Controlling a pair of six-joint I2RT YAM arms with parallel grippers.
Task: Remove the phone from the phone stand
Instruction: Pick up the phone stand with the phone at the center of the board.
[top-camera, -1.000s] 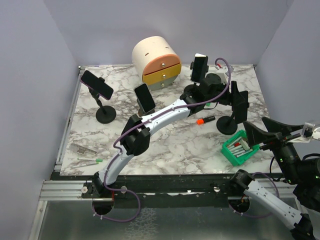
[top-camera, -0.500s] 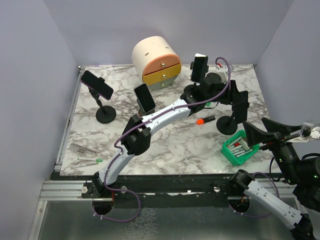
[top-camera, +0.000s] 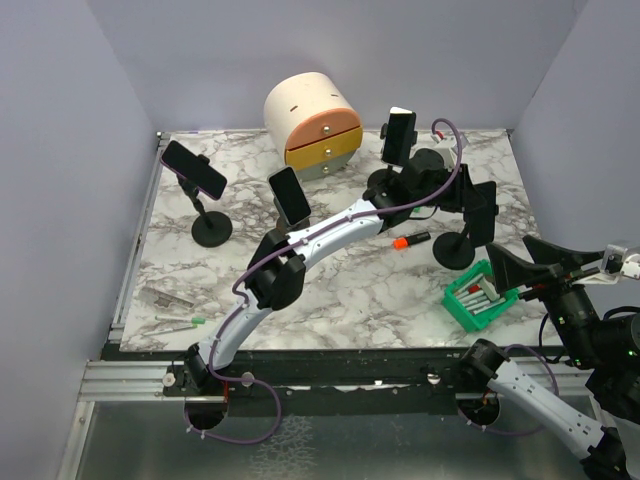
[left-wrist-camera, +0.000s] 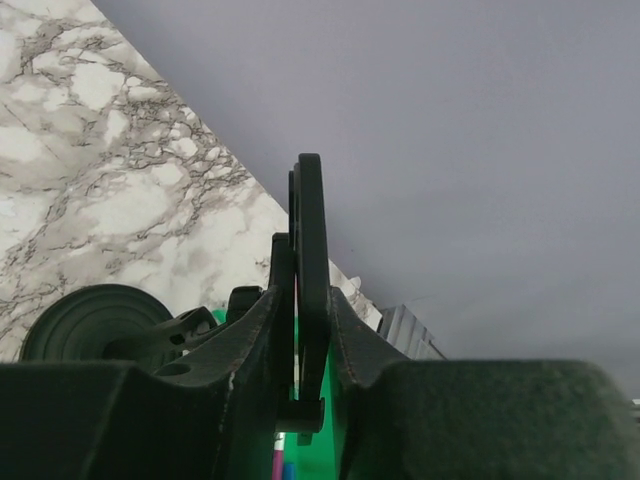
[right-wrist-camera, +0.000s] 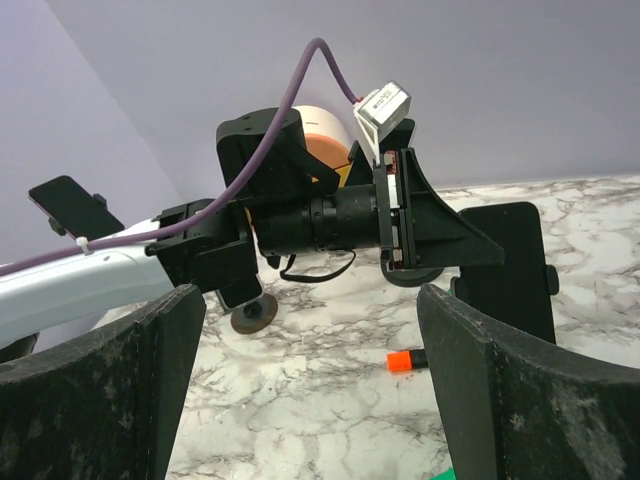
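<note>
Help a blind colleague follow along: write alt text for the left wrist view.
The fingers of the left gripper closely flank a black phone seen edge-on, standing upright. Behind it are a round black stand base on the marble table and a lilac wall.

The top camera looks down on my whole table (top-camera: 350, 290). My left wrist camera hugs the phone (left-wrist-camera: 311, 240) edge-on; the right's, farther back, shares it.
</note>
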